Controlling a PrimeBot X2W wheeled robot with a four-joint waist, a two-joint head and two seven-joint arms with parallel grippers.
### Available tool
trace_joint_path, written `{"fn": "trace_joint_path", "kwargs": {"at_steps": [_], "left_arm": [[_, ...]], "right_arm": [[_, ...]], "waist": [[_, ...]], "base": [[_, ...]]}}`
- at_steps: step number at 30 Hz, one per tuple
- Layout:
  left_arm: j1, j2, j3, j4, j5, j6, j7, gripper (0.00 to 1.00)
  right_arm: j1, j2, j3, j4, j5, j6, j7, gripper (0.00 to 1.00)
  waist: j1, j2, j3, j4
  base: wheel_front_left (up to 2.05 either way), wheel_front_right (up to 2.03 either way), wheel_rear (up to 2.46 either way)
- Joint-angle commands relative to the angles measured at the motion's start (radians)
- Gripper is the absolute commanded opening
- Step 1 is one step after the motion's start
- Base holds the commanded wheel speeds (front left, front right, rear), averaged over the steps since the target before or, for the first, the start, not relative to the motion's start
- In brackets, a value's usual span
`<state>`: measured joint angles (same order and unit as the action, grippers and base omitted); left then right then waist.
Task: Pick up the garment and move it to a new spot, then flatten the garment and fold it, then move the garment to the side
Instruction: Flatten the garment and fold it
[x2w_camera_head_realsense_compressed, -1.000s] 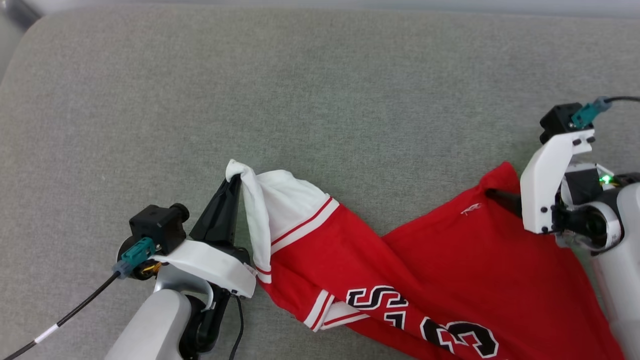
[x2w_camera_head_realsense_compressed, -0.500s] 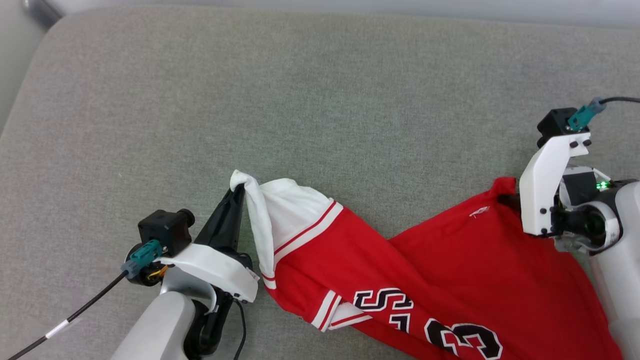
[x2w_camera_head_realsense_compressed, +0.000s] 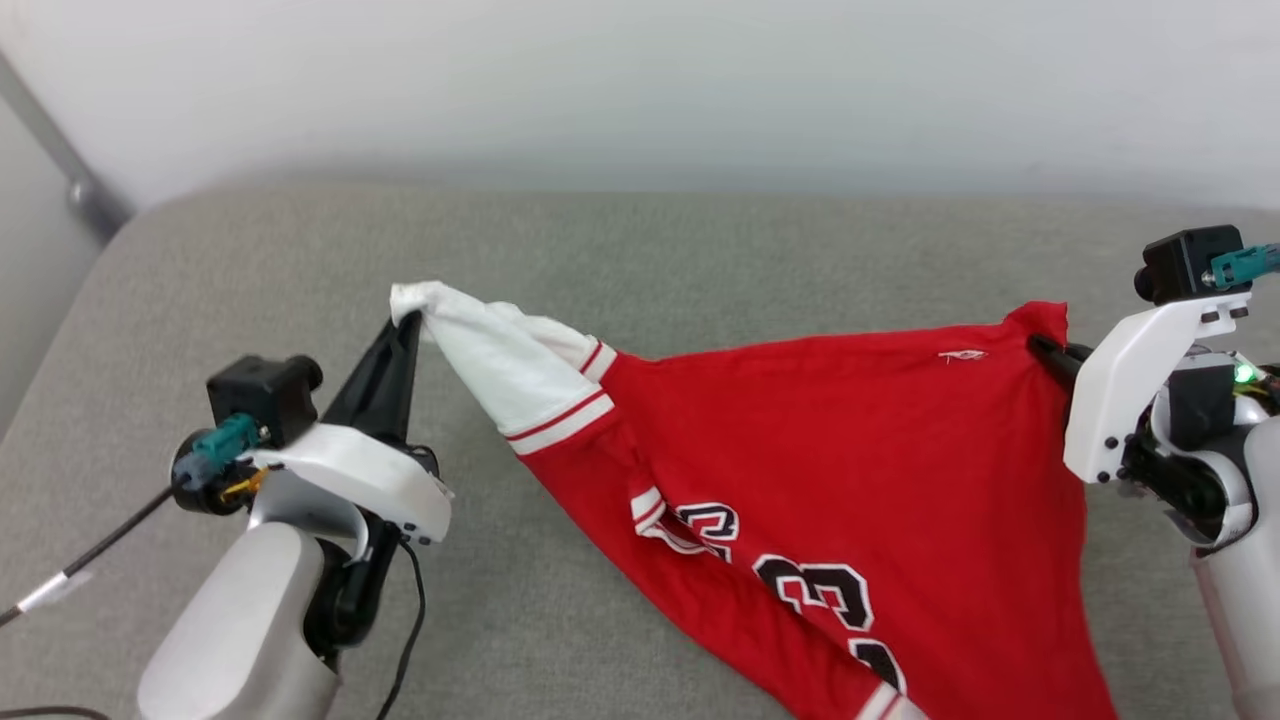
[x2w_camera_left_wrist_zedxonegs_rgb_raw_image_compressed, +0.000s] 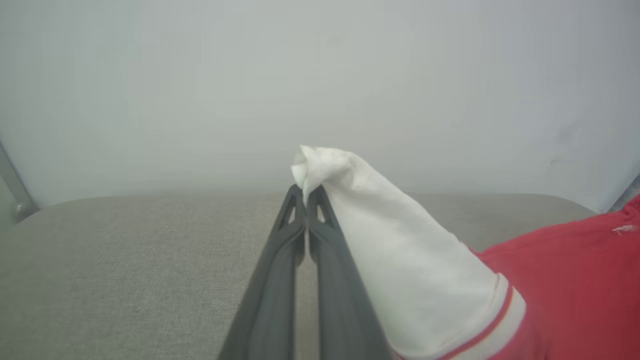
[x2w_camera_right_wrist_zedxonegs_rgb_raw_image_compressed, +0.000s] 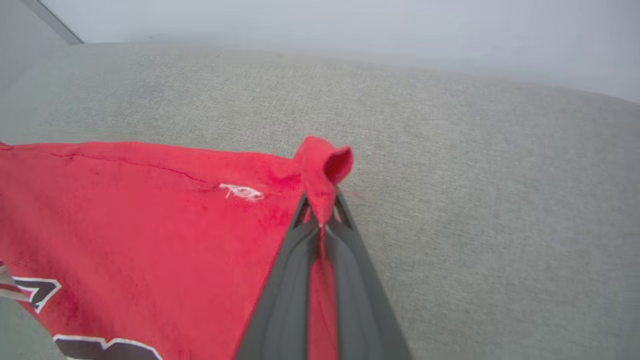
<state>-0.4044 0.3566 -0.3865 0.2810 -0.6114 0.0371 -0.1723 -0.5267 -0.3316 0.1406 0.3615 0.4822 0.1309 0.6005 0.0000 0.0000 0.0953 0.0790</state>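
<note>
Since a second ago the garment (x2w_camera_head_realsense_compressed: 850, 450) has been drawn wide: its upper edge, which sagged in a V between the two grippers, now runs nearly straight from one to the other. The head camera has also tilted up, taking in a pale wall (x2w_camera_head_realsense_compressed: 640, 80) behind the grey cushion (x2w_camera_head_realsense_compressed: 700, 240).

The left gripper (x2w_camera_head_realsense_compressed: 408, 322) has its two dark fingers pressed together on the tip of the white sleeve (x2w_camera_left_wrist_zedxonegs_rgb_raw_image_compressed: 400, 250). The sleeve bunches just past the fingertips and drapes away to that gripper's right, down to the striped trim (x2w_camera_head_realsense_compressed: 560, 420).

The right gripper (x2w_camera_head_realsense_compressed: 1042, 347) pinches a red corner (x2w_camera_right_wrist_zedxonegs_rgb_raw_image_compressed: 325, 160) of the cloth, with a small fold poking out beyond its fingertips. The red body spreads from there to its left, and a small white mark (x2w_camera_right_wrist_zedxonegs_rgb_raw_image_compressed: 242, 192) sits just left of the fingertips.

Between the grippers the cloth hangs in a broad triangle over the cushion. Its black, white-outlined numbers (x2w_camera_head_realsense_compressed: 815, 590) lie lower, nearer the robot.
</note>
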Motion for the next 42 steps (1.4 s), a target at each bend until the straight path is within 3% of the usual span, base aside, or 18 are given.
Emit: {"fn": "trace_joint_path", "kwargs": {"at_steps": [1, 9, 17, 24, 32, 42], "left_arm": [[-0.02, 0.007, 0.005, 0.011, 0.001, 0.005, 0.005, 0.0], [-0.186, 0.025, 0.03, 0.101, -0.015, -0.009, 0.056, 0.0], [-0.458, 0.025, 0.028, 0.266, 0.012, -0.052, 0.061, 0.0], [-0.76, 0.053, 0.055, 0.344, 0.044, -0.065, 0.043, 0.0], [-1.074, 0.127, 0.09, 0.342, 0.071, -0.073, 0.058, 0.0], [-1.31, 0.183, 0.117, 0.276, 0.076, -0.069, 0.098, 0.0]], "right_arm": [[0.014, 0.006, 0.006, 0.005, -0.006, 0.0, -0.013, 0.0], [-0.062, 0.007, -0.004, 0.001, -0.018, 0.0, -0.101, 0.0], [-0.22, -0.001, -0.037, 0.051, -0.051, -0.001, -0.163, 0.0], [-0.451, -0.009, -0.085, 0.056, -0.102, -0.001, -0.209, 0.0], [-0.74, -0.002, -0.102, 0.044, -0.16, -0.001, -0.256, 0.0], [-1.048, -0.005, -0.081, 0.069, -0.19, -0.001, -0.328, 0.0]], "waist": [[0.0, 0.0, -0.088, -0.058], [0.0, 0.0, -0.135, -0.1], [0.0, 0.0, -0.079, -0.108], [0.0, 0.0, 0.098, -0.112], [0.0, 0.0, 0.332, -0.136], [0.0, 0.0, 0.589, -0.143]], "base": [[0.0, 0.0, 0.0], [0.0, 0.0, 0.0], [0.0, 0.0, 0.0], [0.0, 0.0, 0.0], [0.0, 0.0, 0.0], [0.0, 0.0, 0.0]]}}
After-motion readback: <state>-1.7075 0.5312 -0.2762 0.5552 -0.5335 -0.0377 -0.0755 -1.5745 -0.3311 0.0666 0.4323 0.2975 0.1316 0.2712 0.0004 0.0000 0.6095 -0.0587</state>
